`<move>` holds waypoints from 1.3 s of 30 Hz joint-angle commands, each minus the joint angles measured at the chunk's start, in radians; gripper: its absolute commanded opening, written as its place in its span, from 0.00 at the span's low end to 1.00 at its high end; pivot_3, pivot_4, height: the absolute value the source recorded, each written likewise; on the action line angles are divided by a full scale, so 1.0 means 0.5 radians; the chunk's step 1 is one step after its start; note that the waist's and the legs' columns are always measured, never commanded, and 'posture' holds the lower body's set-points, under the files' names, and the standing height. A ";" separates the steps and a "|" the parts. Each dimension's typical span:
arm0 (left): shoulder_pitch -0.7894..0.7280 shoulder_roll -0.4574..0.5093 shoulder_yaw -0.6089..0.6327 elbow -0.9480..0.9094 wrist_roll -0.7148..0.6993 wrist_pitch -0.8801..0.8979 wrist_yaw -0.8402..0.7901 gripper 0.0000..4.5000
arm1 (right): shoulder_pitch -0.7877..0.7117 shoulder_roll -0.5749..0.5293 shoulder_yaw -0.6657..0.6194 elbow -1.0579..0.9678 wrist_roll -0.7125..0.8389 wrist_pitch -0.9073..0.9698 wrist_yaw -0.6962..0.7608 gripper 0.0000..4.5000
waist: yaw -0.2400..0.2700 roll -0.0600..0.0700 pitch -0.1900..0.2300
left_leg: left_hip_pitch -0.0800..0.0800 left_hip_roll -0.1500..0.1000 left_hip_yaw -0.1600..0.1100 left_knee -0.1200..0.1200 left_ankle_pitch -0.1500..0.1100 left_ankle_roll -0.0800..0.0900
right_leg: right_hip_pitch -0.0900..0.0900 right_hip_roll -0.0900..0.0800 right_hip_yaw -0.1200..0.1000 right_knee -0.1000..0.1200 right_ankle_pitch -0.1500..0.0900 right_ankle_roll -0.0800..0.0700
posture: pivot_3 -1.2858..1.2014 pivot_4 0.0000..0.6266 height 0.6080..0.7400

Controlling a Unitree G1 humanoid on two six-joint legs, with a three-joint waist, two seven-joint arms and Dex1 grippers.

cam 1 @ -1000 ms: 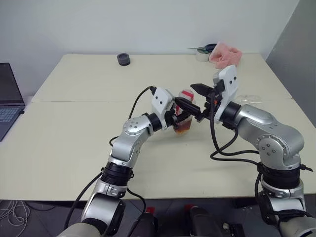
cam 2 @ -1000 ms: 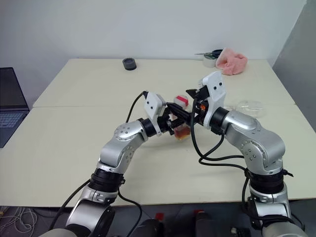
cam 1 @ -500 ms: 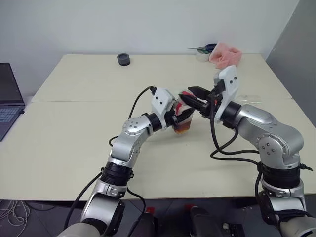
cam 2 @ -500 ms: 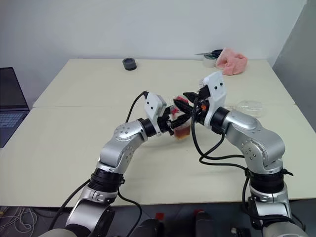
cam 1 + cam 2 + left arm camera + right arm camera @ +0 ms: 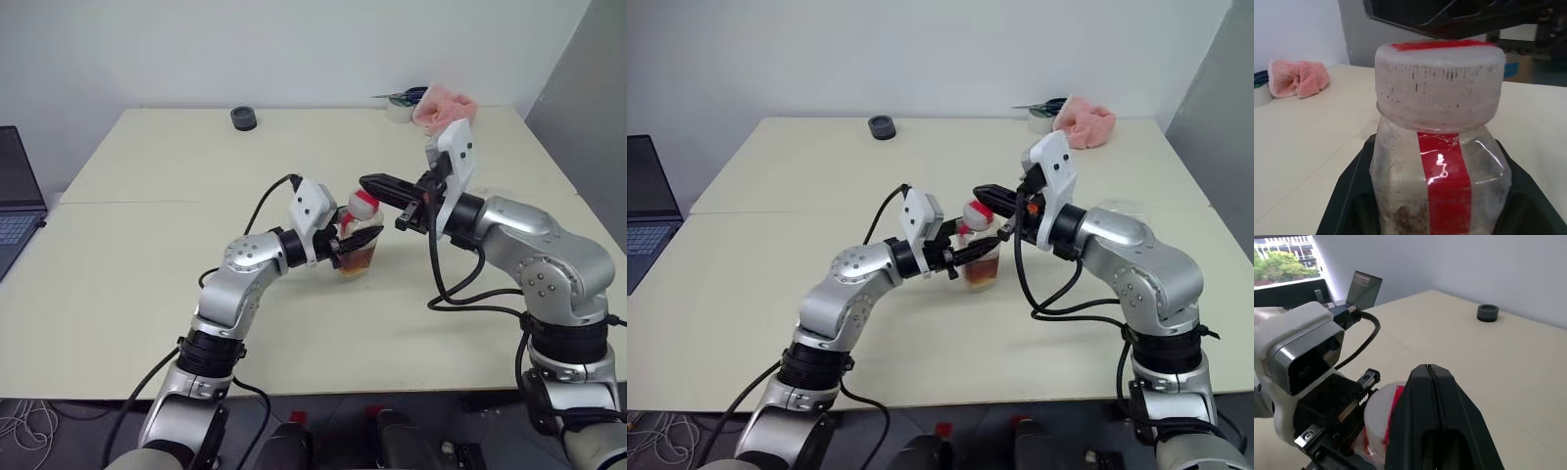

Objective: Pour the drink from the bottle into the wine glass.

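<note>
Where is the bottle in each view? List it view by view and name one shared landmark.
Left eye view: the bottle sits at table centre, held by the left gripper.
Right eye view: centre, just below the right gripper.
Left wrist view: close up, cap uppermost.
Right wrist view: its cap peeks out behind the shut black fingers.
Shared landmark: the pink cloth, on the table's far edge.
</note>
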 commanded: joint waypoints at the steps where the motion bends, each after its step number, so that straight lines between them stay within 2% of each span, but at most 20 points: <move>1: -0.105 -0.001 0.085 -0.046 -0.064 -0.046 -0.002 0.43 | -0.070 0.007 -0.110 0.019 0.094 0.011 0.025 0.13 | 0.000 0.000 0.000 | 0.000 0.000 0.000 0.000 0.000 0.000 | 0.000 0.000 0.000 0.000 0.000 0.000 | 0.52 0.24 1.00; 11: -0.127 -0.100 0.046 -0.008 -0.032 -0.087 0.044 0.43 | -0.027 0.004 -0.148 -0.122 0.210 0.093 -0.034 0.89 | 0.001 0.000 0.000 | -0.001 0.000 0.000 0.000 0.000 0.000 | 0.000 -0.001 0.001 -0.001 0.000 0.000 | 0.52 0.24 1.00; 39: -0.149 -0.120 0.038 0.013 -0.044 -0.087 0.007 0.43 | 0.030 0.090 -0.124 -0.220 0.291 0.091 -0.142 0.89 | 0.001 0.000 0.000 | -0.001 0.000 0.000 0.000 0.000 0.000 | 0.000 -0.001 0.000 -0.001 0.000 0.000 | 0.52 0.24 1.00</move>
